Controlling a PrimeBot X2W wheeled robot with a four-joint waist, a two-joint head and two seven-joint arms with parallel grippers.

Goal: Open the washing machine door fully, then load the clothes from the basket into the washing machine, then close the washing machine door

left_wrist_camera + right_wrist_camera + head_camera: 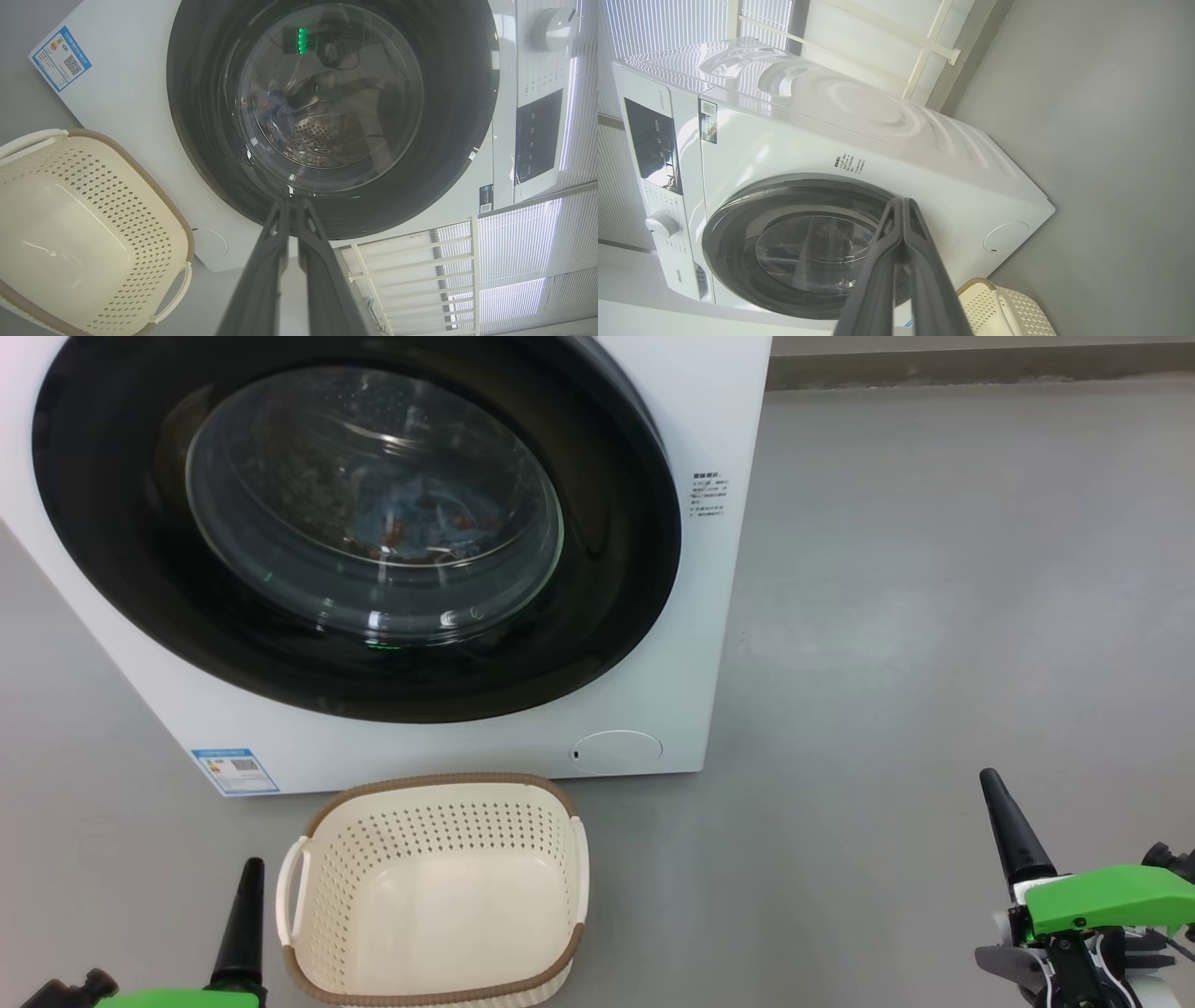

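Observation:
The white washing machine (719,429) stands ahead with its round black door (607,616) closed flat against the front. Through the glass window, blue clothes (420,518) with orange-brown print lie in the drum. The cream basket (439,887) with a brown rim sits on the floor in front of the machine, nothing in it. My left gripper (250,870) is at the lower left beside the basket, shut and holding nothing. My right gripper (990,782) is at the lower right over bare floor, shut and holding nothing. The door (458,116), basket (93,224) and left gripper (294,201) appear in the left wrist view; the right gripper (903,201) points at the machine (924,154).
Grey floor (934,616) stretches to the right of the machine up to a wall base. A blue label sticker (235,771) and a round white cap (616,749) sit low on the machine's front. A white railing (411,266) stands beside the machine.

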